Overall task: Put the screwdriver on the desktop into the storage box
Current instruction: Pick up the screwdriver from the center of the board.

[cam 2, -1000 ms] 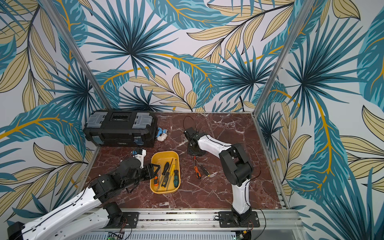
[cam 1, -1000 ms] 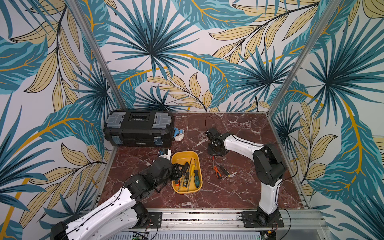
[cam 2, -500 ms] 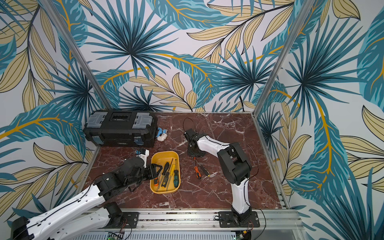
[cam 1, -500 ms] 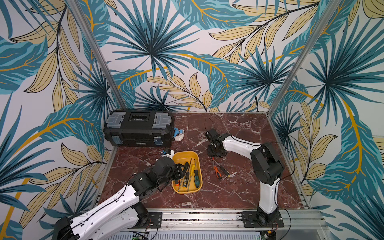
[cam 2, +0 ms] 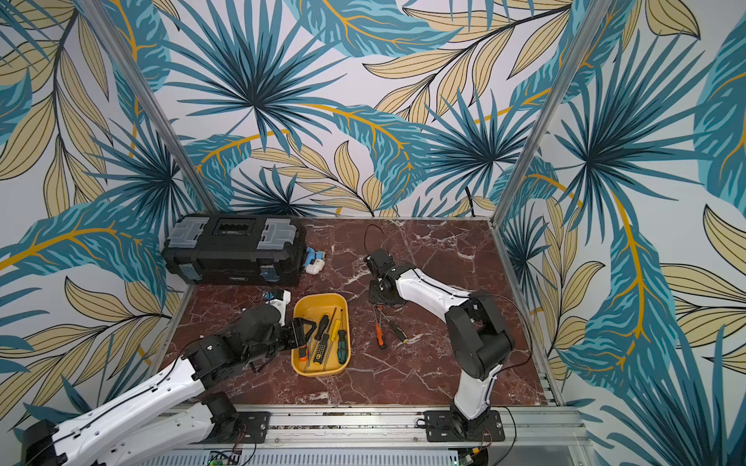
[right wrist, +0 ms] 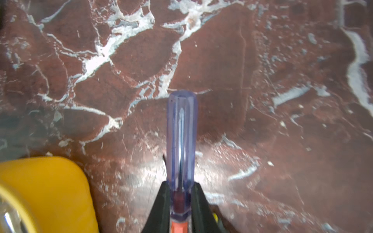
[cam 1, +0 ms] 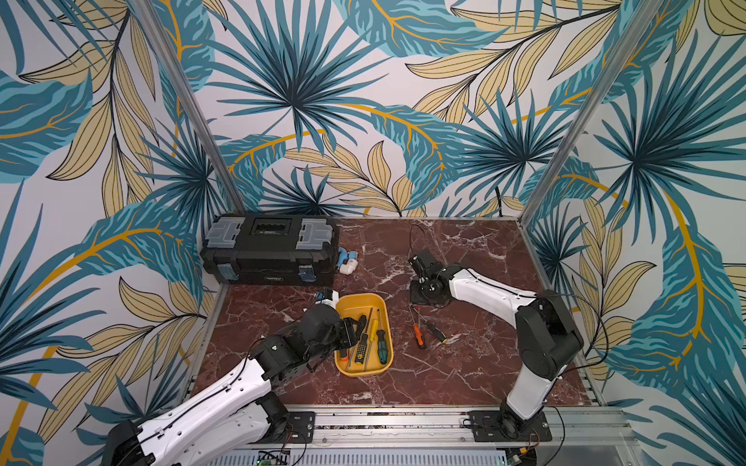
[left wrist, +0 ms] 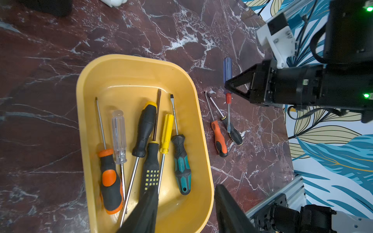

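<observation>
My right gripper (right wrist: 180, 186) is shut on the clear blue handle of a screwdriver (right wrist: 181, 131), near its red collar. In the left wrist view this screwdriver (left wrist: 227, 68) lies low over the desktop (left wrist: 141, 30), its shaft crossing a black-handled one (left wrist: 235, 135). In both top views the right gripper (cam 1: 420, 302) (cam 2: 379, 301) points down, right of the yellow storage box (cam 1: 363, 299) (cam 2: 319, 299). The box (left wrist: 131, 60) holds several screwdrivers. My left gripper (left wrist: 185, 213) (cam 1: 355, 327) is open. It hovers above the box's left side, one finger (left wrist: 145, 209) over the tools.
An orange-handled screwdriver (cam 1: 418, 338) and a black-handled one (cam 1: 438, 333) lie on the desktop right of the box. A black toolbox (cam 1: 270, 250) stands at the back left, with small white and blue parts (cam 1: 347, 262) beside it. A metal rail (cam 1: 403, 419) runs along the front.
The right jaws have closed on the blue handle. The left gripper has moved a little to the right, over the box's left side.
</observation>
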`<state>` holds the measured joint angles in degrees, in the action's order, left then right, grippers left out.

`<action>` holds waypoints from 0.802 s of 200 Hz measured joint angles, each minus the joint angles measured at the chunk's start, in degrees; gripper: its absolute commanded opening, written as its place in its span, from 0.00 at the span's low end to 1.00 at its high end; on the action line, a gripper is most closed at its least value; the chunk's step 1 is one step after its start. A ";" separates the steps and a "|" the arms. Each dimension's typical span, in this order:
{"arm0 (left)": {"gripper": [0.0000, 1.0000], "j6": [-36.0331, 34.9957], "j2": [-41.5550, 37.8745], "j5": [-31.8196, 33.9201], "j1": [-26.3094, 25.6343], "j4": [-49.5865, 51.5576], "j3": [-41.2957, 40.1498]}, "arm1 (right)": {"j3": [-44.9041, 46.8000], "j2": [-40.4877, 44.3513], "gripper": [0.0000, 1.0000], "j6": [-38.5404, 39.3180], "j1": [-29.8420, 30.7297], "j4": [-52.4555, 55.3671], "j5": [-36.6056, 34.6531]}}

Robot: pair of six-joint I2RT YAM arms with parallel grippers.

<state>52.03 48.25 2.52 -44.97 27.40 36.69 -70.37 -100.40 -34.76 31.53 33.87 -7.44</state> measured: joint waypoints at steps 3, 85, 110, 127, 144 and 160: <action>0.49 0.00 0.00 -0.02 0.00 -0.09 0.00 | 0.50 0.52 0.07 0.00 0.00 -0.09 0.00; 0.49 0.35 0.74 -1.75 0.00 -2.16 0.00 | 16.11 8.22 0.17 -1.99 -2.21 -1.44 -2.58; 0.49 0.55 0.76 -2.23 0.00 -2.58 0.00 | 17.51 8.22 0.35 -2.80 -2.51 -3.48 -2.60; 0.49 0.92 0.72 -2.43 0.00 -2.64 0.00 | 18.80 8.13 0.41 -3.26 -2.71 -3.87 -2.51; 0.50 0.98 0.57 -2.47 0.00 -2.67 0.00 | 19.56 7.67 0.41 -3.30 -2.99 -3.91 -2.43; 0.50 1.07 0.46 -2.47 0.00 -2.69 0.00 | 19.61 6.88 0.35 -3.28 -3.50 -4.35 -2.58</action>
<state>53.10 48.71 0.05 -44.97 24.71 36.69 -50.76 -93.51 -38.04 28.03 29.52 -10.02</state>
